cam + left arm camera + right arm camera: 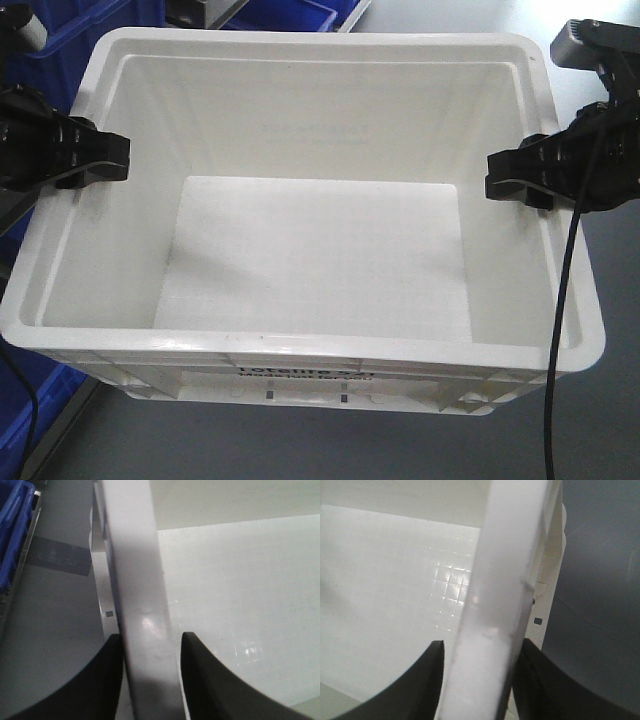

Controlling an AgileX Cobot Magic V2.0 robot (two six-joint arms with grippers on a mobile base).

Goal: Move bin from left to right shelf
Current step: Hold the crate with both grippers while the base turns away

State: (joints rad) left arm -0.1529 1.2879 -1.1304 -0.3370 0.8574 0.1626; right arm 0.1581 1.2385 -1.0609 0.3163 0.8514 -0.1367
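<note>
**Two-arm hold on a white bin at its side rims**

The bin [320,45] fills the middle of the front view, open side up and empty, with its printed wall toward the camera; blue bins [70,45] stand behind it and at lower left; grey floor [615,300] shows to its right; whether it rests on a shelf or hangs free cannot be told.

The step in hand is judged to be the sideways carry toward the right shelf. Both arms should travel together, at one height and one pace, so that the span between them does not change and the bin remains level; the hold is a narrow pinch on a smooth rolled rim, so slow motion without twist is advised. The black cable [560,330] draped over the near right corner should be watched for snagging.

The left gripper [112,158] reaches in from the left and the right gripper [497,182] from the right. They sit roughly level and point at each other across the opening. The left fingers [95,685] straddle the rim, one outside and one inside, closed onto it; the right fingers [420,685] clamp the opposite rim likewise.
</note>
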